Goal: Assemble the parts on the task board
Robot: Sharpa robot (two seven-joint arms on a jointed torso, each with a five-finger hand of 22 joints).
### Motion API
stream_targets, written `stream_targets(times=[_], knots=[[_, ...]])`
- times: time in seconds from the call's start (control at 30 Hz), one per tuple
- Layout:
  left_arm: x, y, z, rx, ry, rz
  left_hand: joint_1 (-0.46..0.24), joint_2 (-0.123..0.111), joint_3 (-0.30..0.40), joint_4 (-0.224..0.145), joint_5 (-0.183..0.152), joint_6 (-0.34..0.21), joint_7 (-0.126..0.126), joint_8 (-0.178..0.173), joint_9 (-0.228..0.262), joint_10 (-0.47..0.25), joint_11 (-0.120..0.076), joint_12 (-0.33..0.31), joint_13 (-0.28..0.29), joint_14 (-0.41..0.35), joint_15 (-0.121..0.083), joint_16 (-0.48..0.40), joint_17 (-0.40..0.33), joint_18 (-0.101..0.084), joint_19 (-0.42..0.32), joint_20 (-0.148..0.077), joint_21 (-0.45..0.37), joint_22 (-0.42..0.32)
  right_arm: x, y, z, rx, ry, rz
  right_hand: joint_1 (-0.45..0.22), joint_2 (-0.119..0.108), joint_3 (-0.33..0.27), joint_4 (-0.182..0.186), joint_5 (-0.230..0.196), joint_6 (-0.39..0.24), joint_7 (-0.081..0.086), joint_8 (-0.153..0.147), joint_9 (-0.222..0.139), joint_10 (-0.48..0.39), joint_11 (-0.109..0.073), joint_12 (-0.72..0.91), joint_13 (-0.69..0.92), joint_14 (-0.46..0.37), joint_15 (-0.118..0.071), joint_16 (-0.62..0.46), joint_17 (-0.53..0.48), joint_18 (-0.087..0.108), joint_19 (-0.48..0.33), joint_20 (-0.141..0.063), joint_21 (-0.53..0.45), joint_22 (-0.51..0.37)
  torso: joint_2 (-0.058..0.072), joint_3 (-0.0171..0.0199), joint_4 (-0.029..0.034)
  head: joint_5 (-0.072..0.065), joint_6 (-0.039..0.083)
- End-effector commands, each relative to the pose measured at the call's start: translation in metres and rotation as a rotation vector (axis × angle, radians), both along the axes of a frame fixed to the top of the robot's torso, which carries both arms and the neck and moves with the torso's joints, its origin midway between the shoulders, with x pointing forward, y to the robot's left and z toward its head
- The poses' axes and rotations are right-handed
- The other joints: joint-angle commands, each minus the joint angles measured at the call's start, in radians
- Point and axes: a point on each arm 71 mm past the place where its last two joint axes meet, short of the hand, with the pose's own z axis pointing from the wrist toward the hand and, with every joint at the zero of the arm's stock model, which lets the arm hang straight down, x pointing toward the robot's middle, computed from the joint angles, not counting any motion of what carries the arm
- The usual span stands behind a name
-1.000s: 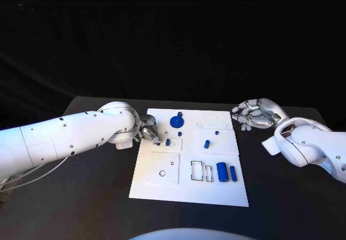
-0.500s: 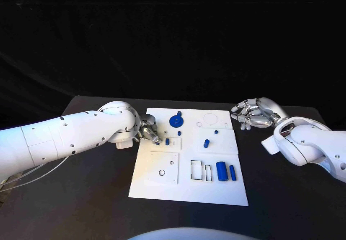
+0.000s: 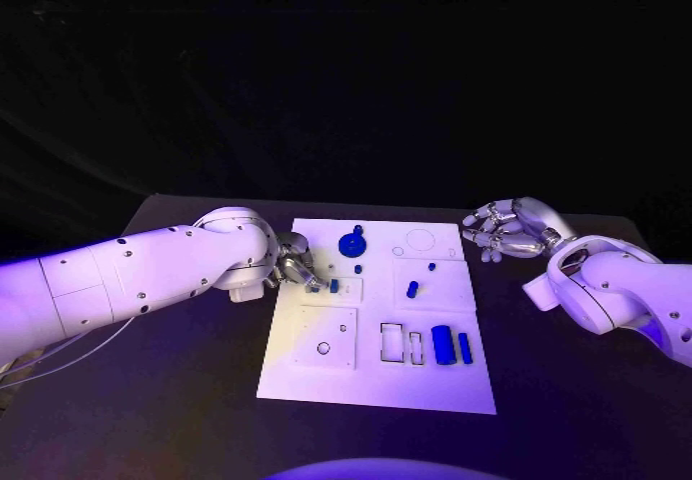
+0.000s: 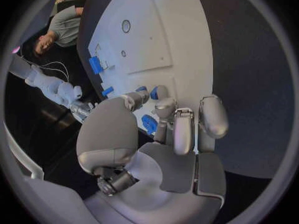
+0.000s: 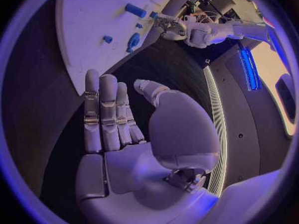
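Observation:
The white task board (image 3: 378, 375) lies mid-table. On it I see a blue gear-shaped part (image 3: 352, 241), small blue pegs (image 3: 413, 289), and near its right side a thick blue cylinder (image 3: 443, 343) beside a slimmer one (image 3: 464, 347). My left hand (image 3: 296, 268) reaches over the board's left edge. Its thumb and a fingertip (image 4: 161, 92) hover over a small blue part (image 3: 335, 285) that stands on a square plate; the same small blue part (image 4: 153, 91) shows between them in the left wrist view. My right hand (image 3: 505, 232) hovers off the board's far right corner, fingers extended, holding nothing (image 5: 118, 134).
The black table (image 3: 159, 400) surrounds the board, with bare room on both sides and in front. Rectangular slots (image 3: 395, 341) and a small round hole (image 3: 323, 348) mark the board's near half. A ring outline (image 3: 420, 240) sits at its far right.

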Motion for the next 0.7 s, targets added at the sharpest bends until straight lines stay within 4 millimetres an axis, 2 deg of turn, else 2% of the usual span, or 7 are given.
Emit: stream_targets(times=[0.03,0.23,0.5,0.6,0.63,0.7], knots=[[-0.003,0.001,-0.002,-0.006,0.011,0.005,0.002,-0.007,-0.016,0.004,-0.003,0.001,0.005,-0.005,-0.002,-0.007,-0.002,-0.001,0.000,0.072,-0.008,0.006,0.137,-0.020,0.006,0.002,-0.001,0.001,-0.001,0.000,0.000,0.001,-0.003,0.008,-0.009,0.000,-0.002,0.004,0.005,-0.005,0.007,0.005,-0.002,-0.006,0.000,0.002,-0.002,-0.002,0.003,-0.004,0.002,0.011,0.006,-0.002,-0.005,-0.002,0.001,0.0001,-0.0003,-0.003,0.001],[-0.004,0.003,0.000,-0.017,0.002,0.017,-0.002,-0.003,-0.054,0.007,-0.002,0.001,0.006,-0.007,-0.005,-0.007,-0.001,-0.001,0.000,0.073,-0.007,0.007,0.139,-0.020,0.008,0.003,0.000,0.004,0.000,0.000,0.000,0.000,0.000,0.009,-0.010,-0.001,-0.003,0.004,0.005,-0.006,0.007,0.004,-0.002,-0.007,0.000,0.002,-0.002,-0.002,0.003,-0.005,0.002,0.011,0.006,-0.002,-0.006,-0.003,0.001,-0.0007,0.0001,-0.004,0.000],[-0.004,0.002,0.006,-0.074,-0.012,0.032,-0.009,0.003,-0.070,0.008,-0.001,0.000,0.006,-0.009,-0.007,-0.010,-0.001,-0.004,-0.004,0.072,-0.007,0.005,0.135,-0.020,0.006,0.003,-0.001,0.001,0.000,0.000,0.000,0.000,-0.001,0.009,-0.010,-0.001,-0.003,0.005,0.005,-0.007,0.007,0.004,-0.003,-0.008,0.001,0.003,-0.003,-0.003,0.004,-0.007,0.002,0.010,0.005,-0.002,-0.008,-0.004,0.000,-0.0003,-0.0003,-0.005,0.001],[-0.003,0.003,0.010,-0.115,-0.040,0.054,-0.024,0.002,-0.107,0.008,-0.001,-0.013,0.011,-0.013,-0.010,-0.034,0.003,-0.027,-0.041,0.065,-0.004,-0.006,0.110,-0.012,-0.016,0.005,-0.025,-0.036,0.000,0.000,0.000,0.000,-0.001,0.008,-0.010,-0.001,-0.003,0.005,0.005,-0.007,0.007,0.004,-0.003,-0.008,0.001,0.003,-0.003,-0.003,0.004,-0.007,0.002,0.010,0.005,-0.002,-0.008,-0.004,-0.001,0.0001,0.0002,-0.006,0.003],[-0.001,0.004,0.012,-0.132,-0.068,0.064,-0.033,-0.009,-0.172,0.008,-0.012,-0.035,0.018,-0.015,-0.010,-0.069,0.010,-0.059,-0.091,0.056,0.002,-0.022,0.080,-0.003,-0.043,0.010,-0.055,-0.081,0.000,0.000,0.000,0.000,-0.001,0.008,-0.010,-0.001,-0.003,0.005,0.005,-0.007,0.007,0.004,-0.003,-0.008,0.001,0.003,-0.003,-0.003,0.004,-0.007,0.002,0.010,0.005,-0.002,-0.008,-0.004,-0.001,0.0004,0.0012,-0.007,0.004],[0.001,0.005,0.014,-0.154,-0.100,0.078,-0.003,0.028,-0.280,0.006,-0.045,-0.062,0.028,-0.013,-0.009,-0.111,0.016,-0.093,-0.147,0.044,0.011,-0.043,0.044,0.007,-0.071,0.017,-0.093,-0.131,0.000,0.000,0.000,0.000,-0.001,0.008,-0.011,-0.001,-0.004,0.005,0.006,-0.008,0.007,0.004,-0.003,-0.009,0.001,0.003,-0.004,-0.004,0.004,-0.008,0.002,0.010,0.005,-0.002,-0.009,-0.004,0.000,0.0003,0.0013,-0.008,0.004]])
